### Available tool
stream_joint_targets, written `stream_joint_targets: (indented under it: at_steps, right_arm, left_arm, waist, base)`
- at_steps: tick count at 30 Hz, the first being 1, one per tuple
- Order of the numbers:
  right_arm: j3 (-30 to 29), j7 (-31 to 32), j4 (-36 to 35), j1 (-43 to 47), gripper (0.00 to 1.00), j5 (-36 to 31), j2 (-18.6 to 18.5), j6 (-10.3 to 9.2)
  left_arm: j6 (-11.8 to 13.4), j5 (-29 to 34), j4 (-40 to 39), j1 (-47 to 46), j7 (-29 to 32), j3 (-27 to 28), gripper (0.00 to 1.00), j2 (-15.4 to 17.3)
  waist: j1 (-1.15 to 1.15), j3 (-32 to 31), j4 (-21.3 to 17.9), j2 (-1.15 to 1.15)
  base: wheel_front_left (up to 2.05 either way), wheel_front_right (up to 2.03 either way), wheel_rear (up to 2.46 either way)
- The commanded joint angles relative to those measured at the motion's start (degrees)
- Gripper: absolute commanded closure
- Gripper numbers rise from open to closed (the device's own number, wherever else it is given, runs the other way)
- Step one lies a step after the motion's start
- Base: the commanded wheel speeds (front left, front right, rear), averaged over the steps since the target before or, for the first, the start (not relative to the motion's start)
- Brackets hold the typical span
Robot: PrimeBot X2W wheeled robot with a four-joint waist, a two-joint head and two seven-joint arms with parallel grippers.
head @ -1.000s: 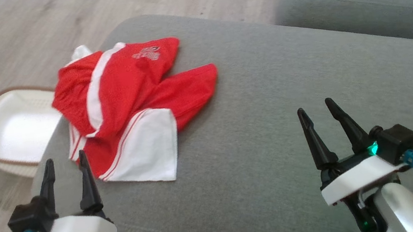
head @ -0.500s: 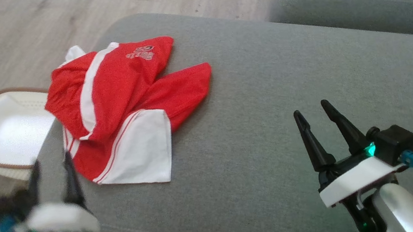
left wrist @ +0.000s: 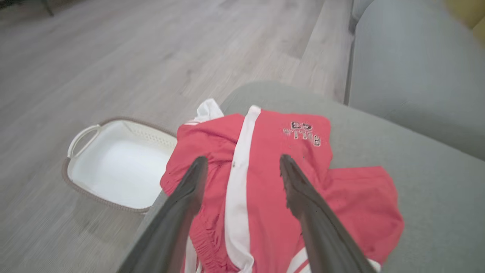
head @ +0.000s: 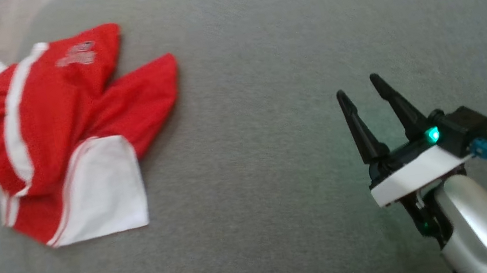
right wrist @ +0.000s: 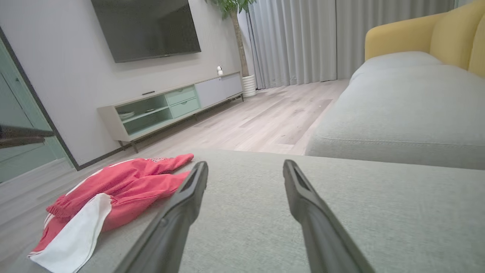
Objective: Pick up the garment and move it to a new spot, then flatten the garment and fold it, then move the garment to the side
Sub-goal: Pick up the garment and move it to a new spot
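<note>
**A:** What sits furthest left?

**B:** A white plastic laundry basket with a brown rim. It stands on the pale wood floor, just beside the left end of the grey fabric sofa cushion.

**A:** And the left pincer?

**B:** It is over that same left end, with its two dark fingers spread wide and gripping nothing (its wrist view looks down past them onto red cloth). I can't tell whether the tips touch the cloth.

**A:** Where is the garment?

**B:** The red-and-white mesh sports shorts lie crumpled on the left part of the cushion. A white panel is on the near side and a printed logo on the far side. The left edge of the shorts reaches the cushion's rim next to the basket.

**A:** Further right?

**B:** First bare grey cushion, then the right pincer. It is wide open and empty, on the near side and well apart from the shorts. At the far right is a second grey seat with a yellow backrest.
</note>
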Motion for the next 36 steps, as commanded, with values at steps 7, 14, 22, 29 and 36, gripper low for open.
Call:
stream_joint_targets:
  at_steps: [7,14,22,29,36]
  right_arm:
    - [1.8,-0.62,-2.31,-4.85,0.0,0.9,-0.65,-0.04]
    - [2.03,-0.62,-2.08,-5.76,0.0,1.39,-0.87,-0.04]
    - [2.07,-0.62,-1.39,-4.99,0.0,1.62,-0.57,-0.04]
    - [2.16,-0.62,-0.58,-2.64,0.0,2.61,-0.01,-0.04]
    - [2.11,-0.62,-0.17,0.11,0.0,3.48,0.56,-0.04]
  left_arm:
    - [-0.52,-2.68,12.83,-6.37,3.22,3.04,0.0,7.98]
    - [-0.7,-3.16,23.47,-7.68,6.6,1.49,0.3,9.37]
    - [-0.87,-3.17,24.07,-9.69,1.75,-1.89,1.0,9.68]
    - [-0.89,-5.2,17.96,-10.81,-1.02,-9.36,1.0,10.43]
    - [-0.89,-9.41,8.1,-11.61,-1.35,-17.58,1.0,12.63]
  waist:
    - [0.0,8.29,-9.67,0.0]
    - [0.0,9.66,-11.64,0.0]
    - [0.0,6.75,-10.56,0.0]
    - [0.0,0.39,-9.61,0.0]
    - [0.0,-4.84,-9.72,0.0]
  base:
    - [0.0,0.0,0.0]
    - [0.0,0.0,0.0]
    - [0.0,0.0,0.0]
    - [0.0,0.0,0.0]
    - [0.0,0.0,0.0]
